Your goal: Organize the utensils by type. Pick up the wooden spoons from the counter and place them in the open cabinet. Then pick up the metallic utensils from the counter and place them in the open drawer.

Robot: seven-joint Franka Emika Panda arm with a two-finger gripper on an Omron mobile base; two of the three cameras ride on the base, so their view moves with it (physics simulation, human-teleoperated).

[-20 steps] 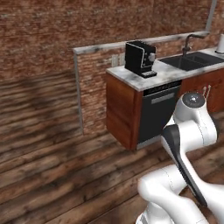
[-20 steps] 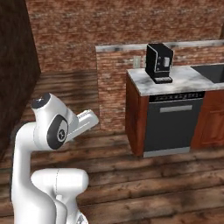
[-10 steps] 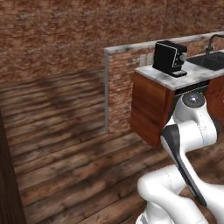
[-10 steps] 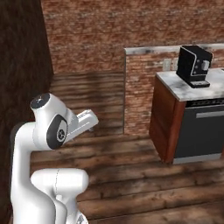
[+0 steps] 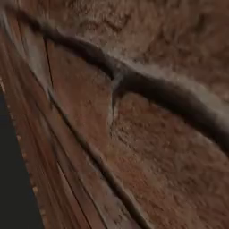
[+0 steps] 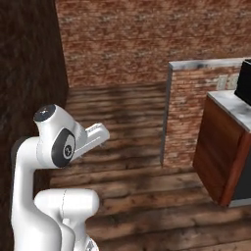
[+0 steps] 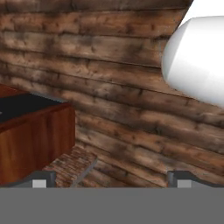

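Observation:
The end of the counter (image 6: 229, 106), white marble over a reddish-brown base, stands at the right edge of the right base view. My arm is folded up close over the base, low on the left of that view. In the hand view my gripper (image 7: 111, 179) is open, its two dark tips far apart with nothing between them, looking down at the plank floor (image 7: 131, 109). A reddish-brown unit with a dark top (image 7: 35, 135) lies at the left of that view. The wooden spoons, the metallic utensils, the open cabinet and the open drawer are out of view.
A brick half-wall with a grey ledge (image 6: 196, 66) meets the counter's end. A black coffee machine (image 6: 244, 81) sits on the marble. A brick wall (image 6: 147, 39) closes the back and a dark wall (image 6: 29, 73) the left. Rough brick (image 5: 147, 147) is right before the left base camera.
The whole picture has shifted: the base has turned, so the counter and coffee machine slid to the right edge. The left base camera now faces brick at close range. The arm's pose is unchanged.

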